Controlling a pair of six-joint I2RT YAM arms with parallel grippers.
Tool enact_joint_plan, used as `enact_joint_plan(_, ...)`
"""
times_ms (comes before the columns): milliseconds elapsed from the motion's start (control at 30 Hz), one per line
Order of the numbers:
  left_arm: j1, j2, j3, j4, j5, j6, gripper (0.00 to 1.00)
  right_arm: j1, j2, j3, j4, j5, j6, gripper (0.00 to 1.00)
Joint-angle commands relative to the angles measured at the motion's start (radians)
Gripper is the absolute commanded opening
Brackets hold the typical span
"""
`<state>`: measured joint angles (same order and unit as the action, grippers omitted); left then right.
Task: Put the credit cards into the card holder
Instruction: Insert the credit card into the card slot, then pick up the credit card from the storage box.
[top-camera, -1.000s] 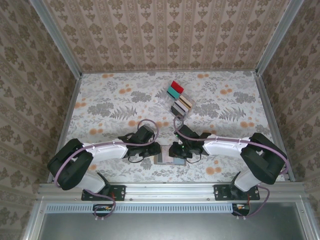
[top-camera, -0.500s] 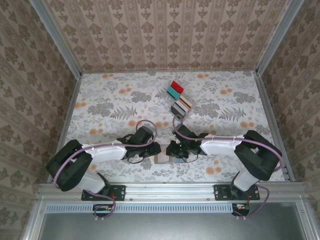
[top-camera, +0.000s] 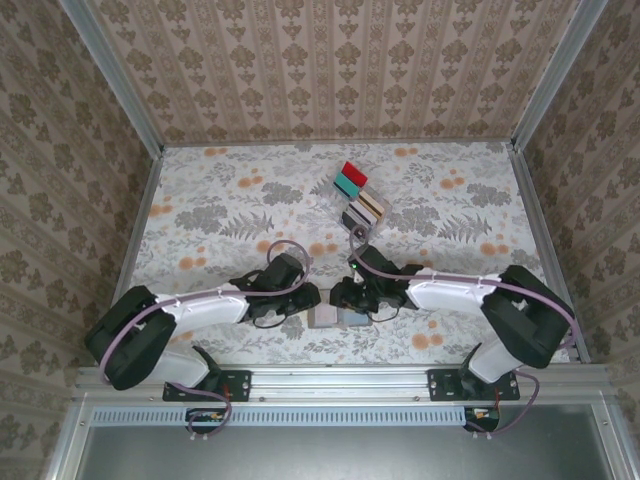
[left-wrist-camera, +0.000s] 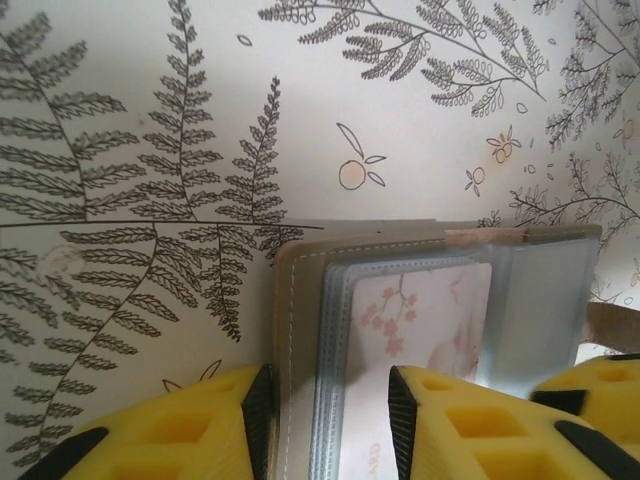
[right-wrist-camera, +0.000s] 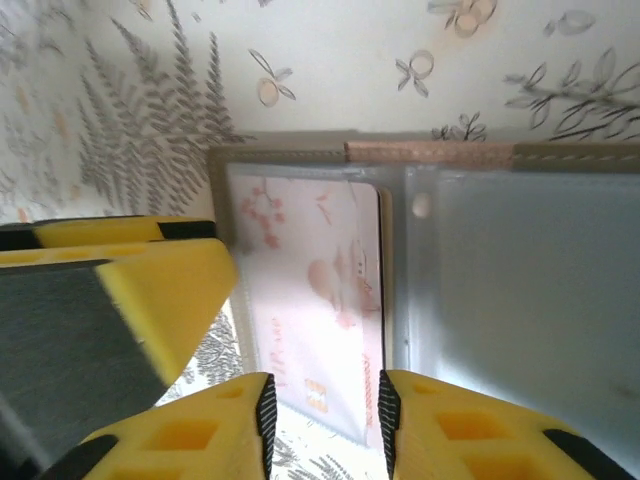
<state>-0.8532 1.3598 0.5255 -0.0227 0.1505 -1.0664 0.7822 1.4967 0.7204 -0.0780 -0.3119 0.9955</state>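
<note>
No legible text, brand or number is found by us; the blossom-print card (right-wrist-camera: 310, 300) in the card holder (right-wrist-camera: 430, 153) bears small marks toward six o'clock (too blurred to read).

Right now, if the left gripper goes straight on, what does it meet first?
The open card holder: its stitched edge lies between the left gripper's jaws, a flowered card in its sleeve. Contact is unclear.

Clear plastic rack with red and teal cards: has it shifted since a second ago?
No. The clear plastic rack sits unchanged relative to the table's back rail.
</note>
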Motion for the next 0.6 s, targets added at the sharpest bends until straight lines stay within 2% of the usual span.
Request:
enact_joint_plan(0, 0.022, -0.034, 0.011, -0.05, -0.035, 0.013, 0.41, -0.034, -0.083, 0.06, -0.154, 0.05, -0.098, 0.38)
enact_joint_plan(133, 0.067, -0.039, 0.04, -0.064, -0.017, 0.048, 0.43, -0.111, -0.135, 0.198, -0.375, 0.146, -0.236, 0.42)
enact_joint_plan(300, 0.136, -0.05, 0.09, -0.084, 0.003, 0.107, 0.46, -0.259, -0.113, 0.373, -0.532, 0.225, -0.405, 0.43)
enact_joint_plan(467, 0.206, -0.031, 0.141, -0.062, 0.043, 0.149, 0.52, -0.299, 0.064, 0.607, -0.689, 0.344, -0.608, 0.42)
enact_joint_plan(567, 0.23, 0.01, 0.193, -0.057, 0.079, 0.179, 0.55, -0.3, 0.168, 0.732, -0.765, 0.438, -0.678, 0.43)
